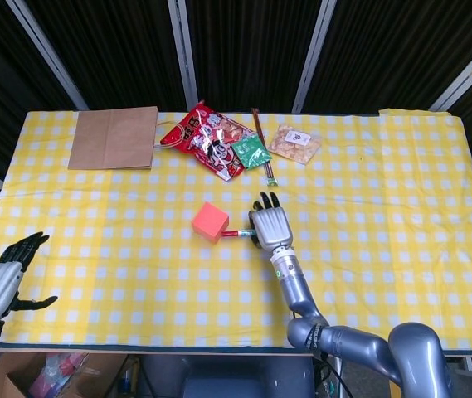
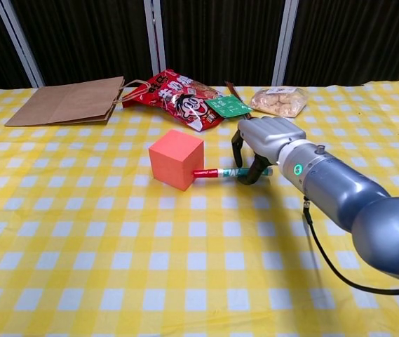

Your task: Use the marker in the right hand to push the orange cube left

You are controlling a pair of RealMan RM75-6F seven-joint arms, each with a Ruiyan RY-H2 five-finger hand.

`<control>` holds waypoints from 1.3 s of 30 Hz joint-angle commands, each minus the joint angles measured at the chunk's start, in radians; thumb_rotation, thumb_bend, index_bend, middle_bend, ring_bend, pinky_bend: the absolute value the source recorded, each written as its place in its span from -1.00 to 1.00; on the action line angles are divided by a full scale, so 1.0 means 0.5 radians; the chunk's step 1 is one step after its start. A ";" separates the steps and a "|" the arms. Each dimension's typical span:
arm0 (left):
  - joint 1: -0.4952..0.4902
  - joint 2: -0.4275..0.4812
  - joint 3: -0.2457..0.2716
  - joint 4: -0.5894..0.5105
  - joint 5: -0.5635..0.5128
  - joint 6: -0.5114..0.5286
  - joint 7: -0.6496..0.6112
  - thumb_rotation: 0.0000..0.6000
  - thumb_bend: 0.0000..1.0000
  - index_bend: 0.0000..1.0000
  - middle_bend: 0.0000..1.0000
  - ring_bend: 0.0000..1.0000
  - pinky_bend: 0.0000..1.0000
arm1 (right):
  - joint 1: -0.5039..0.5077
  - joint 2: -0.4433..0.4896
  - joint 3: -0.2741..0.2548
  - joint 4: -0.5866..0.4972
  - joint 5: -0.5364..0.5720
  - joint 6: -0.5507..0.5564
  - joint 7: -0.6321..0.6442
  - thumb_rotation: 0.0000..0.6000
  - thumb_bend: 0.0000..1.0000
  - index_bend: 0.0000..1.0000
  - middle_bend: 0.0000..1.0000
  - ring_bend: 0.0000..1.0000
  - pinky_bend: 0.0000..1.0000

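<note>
The orange cube (image 1: pixel 211 220) (image 2: pixel 177 159) sits on the yellow checked cloth near the table's middle. My right hand (image 1: pixel 270 226) (image 2: pixel 262 145) is just right of it, fingers curled around a marker (image 1: pixel 239 234) (image 2: pixel 217 172) with a red tip and green barrel. The marker lies level and its red tip touches the cube's right face low down. My left hand (image 1: pixel 7 272) hangs at the table's near left corner, fingers spread, holding nothing. It does not show in the chest view.
Along the far edge lie a brown paper bag (image 1: pixel 114 138) (image 2: pixel 69 102), a red snack bag (image 1: pixel 205 137) (image 2: pixel 174 95), a green packet (image 1: pixel 251 152) (image 2: pixel 227 106), chopsticks (image 1: pixel 262 144) and a clear bag of snacks (image 1: pixel 294 143) (image 2: pixel 278 100). Bare cloth (image 1: pixel 119 224) spreads left of the cube.
</note>
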 commanded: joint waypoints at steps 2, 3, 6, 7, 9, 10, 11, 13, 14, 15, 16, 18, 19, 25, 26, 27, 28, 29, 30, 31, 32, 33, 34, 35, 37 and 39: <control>0.002 0.003 0.002 -0.004 -0.002 -0.001 -0.004 1.00 -0.96 -1.00 -1.00 -1.00 -1.00 | 0.039 -0.031 0.022 0.018 -0.003 -0.014 0.003 1.00 0.05 0.38 -0.40 -0.82 -0.83; 0.002 0.004 0.002 -0.004 -0.002 -0.001 -0.004 1.00 -0.96 -1.00 -1.00 -1.00 -1.00 | 0.049 -0.039 0.027 0.025 -0.005 -0.015 0.002 1.00 0.05 0.38 -0.40 -0.82 -0.83; 0.004 0.007 0.003 -0.008 -0.001 0.001 -0.009 1.00 -0.96 -1.00 -1.00 -1.00 -1.00 | 0.079 -0.064 0.043 0.055 -0.006 -0.021 0.000 1.00 0.06 0.38 -0.40 -0.82 -0.83; 0.004 0.008 0.003 -0.009 -0.001 0.000 -0.010 1.00 -0.96 -1.00 -1.00 -1.00 -1.00 | 0.089 -0.071 0.048 0.069 -0.003 -0.026 -0.002 1.00 0.06 0.38 -0.40 -0.82 -0.83; 0.005 0.010 0.005 -0.011 0.000 -0.001 -0.014 1.00 -0.96 -1.00 -1.00 -1.00 -1.00 | 0.112 -0.090 0.068 0.104 0.008 -0.037 -0.002 1.00 0.06 0.38 -0.40 -0.82 -0.83; 0.006 0.011 0.006 -0.011 0.001 0.000 -0.016 1.00 -0.96 -1.00 -1.00 -1.00 -1.00 | 0.123 -0.098 0.076 0.121 0.012 -0.043 -0.001 1.00 0.06 0.38 -0.40 -0.81 -0.83; 0.006 0.012 0.006 -0.010 0.002 0.001 -0.017 1.00 -0.96 -1.00 -1.00 -1.00 -1.00 | 0.133 -0.106 0.083 0.140 0.016 -0.049 0.001 1.00 0.06 0.38 -0.40 -0.81 -0.83; 0.007 0.013 0.006 -0.010 0.001 0.002 -0.019 1.00 -0.96 -1.00 -1.00 -1.00 -1.00 | 0.153 -0.121 0.097 0.179 0.023 -0.062 0.004 1.00 0.06 0.38 -0.40 -0.81 -0.83; 0.007 0.014 0.006 -0.011 0.000 0.002 -0.021 1.00 -0.96 -1.00 -1.00 -1.00 -1.00 | 0.162 -0.129 0.103 0.198 0.026 -0.067 0.008 1.00 0.06 0.38 -0.40 -0.81 -0.83; 0.007 0.015 0.006 -0.010 0.000 0.002 -0.021 1.00 -0.96 -1.00 -1.00 -1.00 -1.00 | 0.169 -0.137 0.110 0.215 0.029 -0.070 0.015 1.00 0.06 0.38 -0.40 -0.81 -0.82; 0.008 0.015 0.006 -0.009 0.000 0.003 -0.021 1.00 -0.96 -1.00 -1.00 -1.00 -1.00 | 0.176 -0.145 0.115 0.232 0.030 -0.074 0.022 1.00 0.06 0.38 -0.40 -0.81 -0.82; 0.008 0.015 0.006 -0.009 -0.002 0.002 -0.023 1.00 -0.96 -1.00 -1.00 -1.00 -1.00 | 0.183 -0.153 0.118 0.250 0.029 -0.078 0.025 1.00 0.06 0.38 -0.40 -0.81 -0.82; 0.008 0.016 0.006 -0.010 -0.002 0.001 -0.024 1.00 -0.96 -1.00 -1.00 -1.00 -1.00 | 0.188 -0.159 0.119 0.262 0.029 -0.081 0.027 1.00 0.06 0.38 -0.40 -0.81 -0.82; 0.009 0.017 0.006 -0.011 -0.004 0.003 -0.021 1.00 -0.96 -1.00 -1.00 -1.00 -1.00 | 0.222 -0.205 0.130 0.318 0.001 -0.093 0.087 1.00 0.07 0.38 -0.39 -0.81 -0.81; 0.010 0.017 0.005 -0.012 -0.004 0.004 -0.021 1.00 -0.96 -1.00 -1.00 -1.00 -1.00 | 0.228 -0.211 0.132 0.324 -0.004 -0.092 0.094 1.00 0.07 0.38 -0.39 -0.81 -0.81; 0.010 0.017 0.005 -0.012 -0.005 0.005 -0.021 1.00 -0.96 -1.00 -1.00 -1.00 -1.00 | 0.234 -0.216 0.134 0.330 -0.010 -0.092 0.099 1.00 0.07 0.38 -0.39 -0.81 -0.81; 0.011 0.017 0.005 -0.013 -0.005 0.005 -0.021 1.00 -0.96 -1.00 -1.00 -1.00 -1.00 | 0.244 -0.223 0.137 0.335 -0.017 -0.090 0.102 1.00 0.07 0.38 -0.39 -0.81 -0.81; 0.010 0.017 0.005 -0.013 -0.005 0.004 -0.020 1.00 -0.96 -1.00 -1.00 -1.00 -1.00 | 0.253 -0.229 0.142 0.339 -0.026 -0.084 0.106 1.00 0.07 0.38 -0.39 -0.81 -0.81; 0.010 0.017 0.005 -0.013 -0.005 0.003 -0.020 1.00 -0.96 -1.00 -1.00 -1.00 -1.00 | 0.261 -0.235 0.148 0.344 -0.030 -0.081 0.110 1.00 0.07 0.38 -0.39 -0.81 -0.81; 0.010 0.017 0.005 -0.013 -0.005 0.004 -0.020 1.00 -0.96 -1.00 -1.00 -1.00 -1.00 | 0.268 -0.240 0.156 0.346 -0.031 -0.079 0.115 1.00 0.07 0.38 -0.39 -0.81 -0.81; 0.011 0.017 0.004 -0.013 -0.005 0.006 -0.020 1.00 -0.96 -1.00 -1.00 -1.00 -1.00 | 0.274 -0.245 0.163 0.347 -0.029 -0.079 0.119 1.00 0.06 0.38 -0.39 -0.81 -0.81; 0.011 0.017 0.003 -0.013 -0.006 0.008 -0.021 1.00 -0.96 -1.00 -1.00 -1.00 -1.00 | 0.280 -0.248 0.168 0.348 -0.030 -0.078 0.119 1.00 0.07 0.38 -0.39 -0.81 -0.81; 0.012 0.017 0.004 -0.013 -0.007 0.008 -0.021 1.00 -0.96 -1.00 -1.00 -1.00 -1.00 | 0.284 -0.250 0.168 0.353 -0.034 -0.075 0.116 1.00 0.06 0.38 -0.39 -0.81 -0.81; 0.012 0.017 0.004 -0.013 -0.007 0.007 -0.021 1.00 -0.96 -1.00 -1.00 -1.00 -1.00 | 0.288 -0.252 0.166 0.356 -0.038 -0.074 0.113 1.00 0.07 0.38 -0.39 -0.81 -0.81; 0.013 0.019 0.005 -0.013 -0.003 0.009 -0.019 1.00 -0.96 -1.00 -1.00 -1.00 -1.00 | 0.287 -0.254 0.166 0.357 -0.041 -0.071 0.118 1.00 0.06 0.38 -0.39 -0.81 -0.81; 0.015 0.020 0.005 -0.013 -0.006 0.011 -0.020 1.00 -0.96 -1.00 -1.00 -1.00 -1.00 | 0.275 -0.248 0.156 0.354 -0.037 -0.068 0.109 1.00 0.06 0.38 -0.39 -0.81 -0.81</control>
